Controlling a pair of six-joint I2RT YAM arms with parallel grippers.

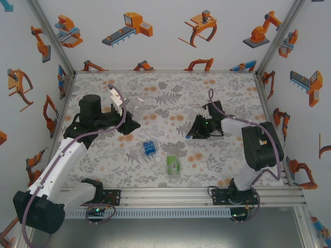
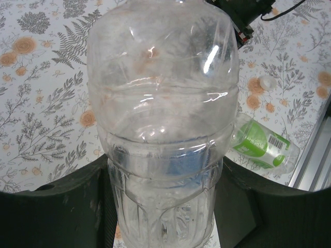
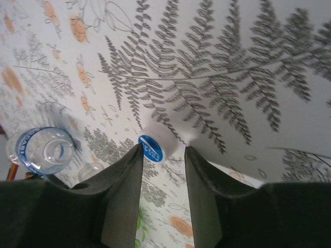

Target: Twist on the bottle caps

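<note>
Now | plain bottle (image 2: pixel 163 129) far end cropped | cap (image 3: pixel 155 147) edge behind right fingers (image 3: pixel 124 196)

A white table covering printed with grey ferns and orange flowers (image 1: pixel 170 93) spreads across the whole cell. White wall panels with orange cartoon robot pictures (image 1: pixel 155 41) stand left, far and right. A silver slotted aluminium rail (image 1: pixel 170 194) runs along the near edge
</note>
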